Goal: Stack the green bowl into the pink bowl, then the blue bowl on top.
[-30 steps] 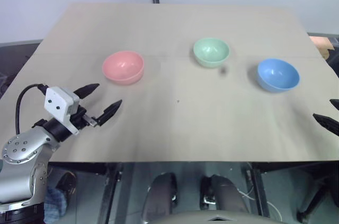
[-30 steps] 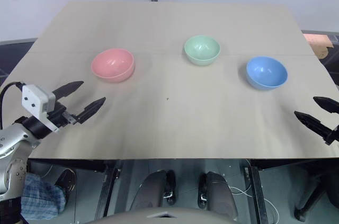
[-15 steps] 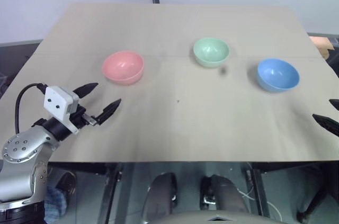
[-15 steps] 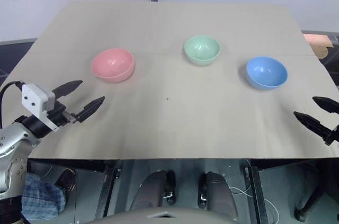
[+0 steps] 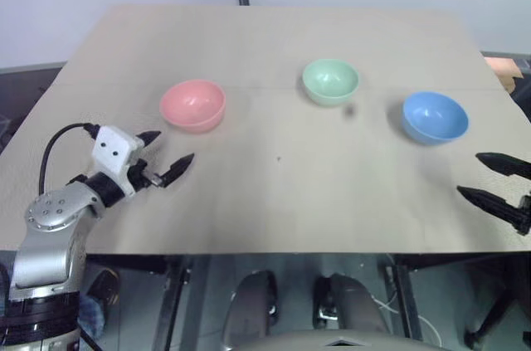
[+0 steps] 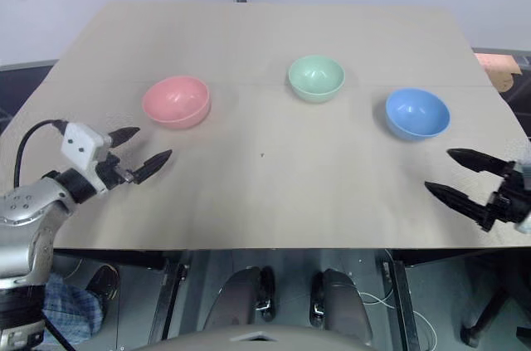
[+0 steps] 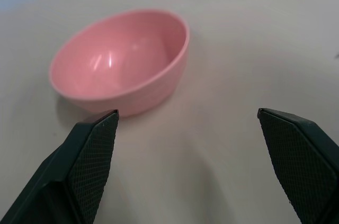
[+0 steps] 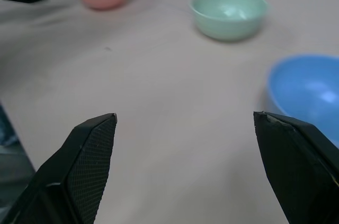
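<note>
Left pincer (image 5: 168, 156) gapes wide, empty, pink bowl (image 5: 192, 105) at its one o'clock; right pincer (image 6: 452, 173) equally wide, empty.

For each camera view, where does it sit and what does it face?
Head views: look forward and down at the table with pink bowl, green bowl, blue bowl; both arms show.
Left wrist view: faces the pink bowl past the open left end effector.
Right wrist view: faces all three bowls past the open right end effector.
Every view includes the pink bowl.
</note>
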`<state>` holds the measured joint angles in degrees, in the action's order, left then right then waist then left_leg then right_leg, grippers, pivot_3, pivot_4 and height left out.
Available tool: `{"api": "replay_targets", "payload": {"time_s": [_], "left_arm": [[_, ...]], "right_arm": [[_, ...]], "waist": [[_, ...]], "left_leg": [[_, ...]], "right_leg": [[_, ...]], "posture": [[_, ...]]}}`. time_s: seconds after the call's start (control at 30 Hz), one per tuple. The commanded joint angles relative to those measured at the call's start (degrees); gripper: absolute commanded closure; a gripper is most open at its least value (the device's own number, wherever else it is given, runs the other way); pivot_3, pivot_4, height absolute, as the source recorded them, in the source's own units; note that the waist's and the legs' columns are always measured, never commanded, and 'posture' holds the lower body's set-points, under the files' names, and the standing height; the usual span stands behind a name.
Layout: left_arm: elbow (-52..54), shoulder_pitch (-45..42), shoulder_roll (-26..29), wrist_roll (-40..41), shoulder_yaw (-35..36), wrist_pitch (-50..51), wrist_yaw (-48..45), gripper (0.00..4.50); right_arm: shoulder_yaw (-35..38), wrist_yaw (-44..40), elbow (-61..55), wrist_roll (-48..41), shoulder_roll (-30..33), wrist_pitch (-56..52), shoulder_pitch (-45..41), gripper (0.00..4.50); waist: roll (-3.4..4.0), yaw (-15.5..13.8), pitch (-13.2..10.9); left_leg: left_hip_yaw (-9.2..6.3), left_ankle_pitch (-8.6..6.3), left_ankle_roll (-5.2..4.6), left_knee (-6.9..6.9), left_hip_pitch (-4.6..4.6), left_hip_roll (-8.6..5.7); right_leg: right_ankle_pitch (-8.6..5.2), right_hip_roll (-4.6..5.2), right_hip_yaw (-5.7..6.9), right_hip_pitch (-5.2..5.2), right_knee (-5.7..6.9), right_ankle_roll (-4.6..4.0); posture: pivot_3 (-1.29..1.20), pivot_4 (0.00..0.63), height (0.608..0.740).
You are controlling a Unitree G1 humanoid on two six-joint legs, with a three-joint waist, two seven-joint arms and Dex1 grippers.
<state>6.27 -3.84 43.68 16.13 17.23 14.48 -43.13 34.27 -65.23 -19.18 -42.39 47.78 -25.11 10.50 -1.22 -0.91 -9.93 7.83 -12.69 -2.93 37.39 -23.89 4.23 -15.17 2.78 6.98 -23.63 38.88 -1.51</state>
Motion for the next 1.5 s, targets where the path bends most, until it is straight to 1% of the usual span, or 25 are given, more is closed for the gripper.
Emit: {"api": "replay_targets", "payload": {"time_s": [0.03,0.1,0.3,0.4,0.47,0.53,0.77,0.8,0.83,0.9,0.93,0.97,1.0,1.03,1.07,1.1,1.2,1.3,1.5], "left_arm": [[-0.72,-3.62,2.40,-5.39,-3.87,-2.74,0.61,0.06],[-1.76,-5.82,3.61,-9.27,-6.37,-5.74,1.08,0.06],[-6.23,-12.14,3.74,-12.95,-9.86,-7.56,1.29,0.06],[-11.12,-16.75,3.70,-15.00,-12.26,-8.64,0.94,0.06],[-13.24,-18.20,3.92,-15.81,-13.94,-7.37,-0.41,0.06],[-15.61,-19.84,4.18,-17.73,-15.84,-8.64,-0.84,0.06],[-25.46,-26.74,2.23,-23.20,-22.75,-13.54,-1.66,0.06],[-26.38,-27.34,2.02,-23.51,-23.19,-14.33,-1.61,0.56],[-27.17,-28.08,1.69,-23.54,-23.62,-15.03,-2.09,0.73],[-28.44,-29.40,1.21,-23.65,-24.19,-16.12,-2.70,1.81],[-29.03,-30.01,1.07,-23.80,-24.47,-16.72,-2.82,2.24],[-29.58,-30.75,1.03,-23.91,-24.83,-17.18,-3.38,2.83],[-29.92,-31.43,1.05,-24.02,-25.18,-17.67,-4.20,3.23],[-30.04,-31.80,1.16,-24.14,-25.44,-18.29,-4.93,3.78],[-29.76,-32.06,1.37,-24.11,-25.70,-18.59,-5.96,4.15],[-28.89,-32.12,1.70,-23.83,-25.98,-18.87,-7.37,4.36],[-23.72,-31.54,3.06,-21.13,-27.16,-18.27,-15.07,4.36],[-20.31,-31.79,4.12,-20.70,-28.57,-20.09,-20.25,4.36],[-14.59,-35.18,1.60,-19.62,-32.67,-26.90,-27.13,4.36]], "right_arm": [[-0.81,2.42,-5.29,-3.58,-0.39,-1.70,-1.67,0.02],[-1.27,3.18,-7.25,-4.66,-0.51,-2.41,-1.96,0.02],[-1.79,4.74,-8.70,-5.50,-0.57,-2.96,-2.83,0.02],[-2.25,5.22,-8.75,-4.92,-0.84,-2.15,-3.37,0.02],[-2.39,5.88,-9.00,-5.11,-1.01,-2.19,-3.85,0.02],[-2.57,6.49,-9.36,-5.45,-1.12,-2.45,-4.25,0.02],[-3.26,8.21,-10.79,-5.88,-1.80,-2.41,-4.67,0.02],[-3.21,8.35,-10.95,-5.97,-1.81,-2.48,-4.64,0.00],[-3.03,8.46,-11.08,-6.03,-1.79,-2.49,-4.56,0.00],[-2.65,8.61,-11.21,-6.11,-1.76,-2.50,-4.33,0.00],[-2.50,8.65,-11.24,-6.12,-1.76,-2.49,-4.23,0.00],[-2.36,8.65,-11.29,-6.08,-1.78,-2.42,-4.04,0.00],[-2.23,8.70,-11.31,-6.04,-1.83,-2.34,-3.89,0.00],[-2.15,8.79,-11.39,-6.02,-1.89,-2.29,-3.76,0.00],[-2.10,8.85,-11.44,-6.00,-1.92,-2.23,-3.68,0.00],[-2.02,8.86,-11.43,-6.01,-1.93,-2.18,-3.59,0.00],[-1.85,8.91,-11.29,-6.11,-1.92,-2.08,-3.47,0.00],[-2.26,8.92,-10.84,-5.91,-1.95,-1.86,-3.68,0.00],[-2.84,8.85,-10.28,-5.77,-1.90,-1.67,-4.20,0.00]], "waist": [[-0.02,-0.03,-0.01],[-0.03,-0.12,-0.02],[-0.03,-0.05,-0.02],[-0.04,-0.02,-0.02],[-0.04,0.01,-0.02],[-0.04,0.03,-0.02],[-0.05,0.01,-0.02],[-0.05,0.00,-0.02],[-0.06,-0.03,-0.02],[-0.06,0.00,-0.02],[-0.06,0.01,-0.02],[-0.06,0.01,-0.02],[-0.07,0.02,-0.02],[-0.07,0.02,-0.02],[-0.06,0.02,-0.02],[-0.06,0.03,-0.02],[-0.06,0.08,-0.02],[-0.06,0.07,-0.02],[-0.06,-0.08,-0.02]], "left_leg": [[0.00,0.00,0.00,0.00,-0.01,0.00],[0.00,0.00,0.00,0.00,-0.03,-0.01],[0.00,0.00,0.00,-0.02,-0.05,-0.03],[0.01,0.01,0.00,-0.01,-0.02,-0.02],[0.02,0.01,0.00,-0.01,-0.01,-0.02],[0.03,0.01,0.00,-0.01,-0.01,-0.02],[0.06,0.01,0.00,-0.01,-0.02,-0.03],[0.07,0.01,0.00,0.00,-0.02,-0.03],[0.07,0.01,0.00,0.01,-0.02,-0.04],[0.07,0.02,0.00,0.01,-0.02,-0.04],[0.07,0.02,0.00,0.01,-0.02,-0.04],[0.06,0.02,0.01,0.01,-0.02,-0.04],[0.07,0.02,0.00,0.01,-0.02,-0.04],[0.07,0.02,0.00,0.01,-0.02,-0.04],[0.07,0.02,0.01,0.01,-0.02,-0.04],[0.07,0.02,0.01,0.01,-0.02,-0.04],[0.08,0.03,0.02,0.02,-0.02,-0.04],[0.09,0.12,0.17,0.03,-0.02,-0.04],[0.08,0.13,0.19,0.06,-0.02,-0.05]], "right_leg": [[0.00,0.01,0.00,0.00,-0.01,0.00],[0.00,0.01,0.01,0.00,-0.02,0.00],[0.01,0.03,0.00,-0.01,-0.02,0.00],[0.01,0.00,0.01,-0.01,0.01,0.00],[0.01,0.00,0.00,0.00,0.02,0.00],[0.01,0.00,0.00,0.00,0.01,0.01],[0.01,0.00,-0.01,-0.01,0.02,0.01],[0.01,0.00,-0.01,0.00,0.02,0.01],[0.01,0.00,-0.01,0.00,0.02,0.01],[0.01,0.00,-0.01,0.00,0.03,0.01],[0.01,0.00,-0.01,0.00,0.03,0.01],[0.01,0.00,-0.01,-0.01,0.03,0.01],[0.01,-0.01,-0.01,-0.01,0.03,0.01],[0.01,-0.01,-0.01,-0.01,0.03,0.01],[0.01,-0.01,-0.01,-0.01,0.03,0.01],[0.01,-0.01,-0.01,-0.01,0.03,0.01],[0.01,-0.02,-0.02,-0.01,0.04,0.01],[0.01,-0.02,-0.02,-0.01,0.06,0.01],[0.01,-0.02,-0.02,0.01,0.07,0.01]], "posture": [[0.00,0.150,0.740],[0.00,0.150,0.740],[0.00,0.150,0.740],[0.00,0.150,0.740],[0.00,0.150,0.740],[0.00,0.150,0.740],[0.00,0.150,0.740],[0.00,0.150,0.740],[0.00,0.150,0.740],[0.00,0.150,0.740],[0.00,0.150,0.740],[0.00,0.150,0.740],[0.00,0.150,0.740],[0.00,0.150,0.740],[0.00,0.150,0.740],[0.00,0.150,0.740],[0.00,0.150,0.740],[0.00,0.150,0.740],[0.00,0.150,0.740]]}}
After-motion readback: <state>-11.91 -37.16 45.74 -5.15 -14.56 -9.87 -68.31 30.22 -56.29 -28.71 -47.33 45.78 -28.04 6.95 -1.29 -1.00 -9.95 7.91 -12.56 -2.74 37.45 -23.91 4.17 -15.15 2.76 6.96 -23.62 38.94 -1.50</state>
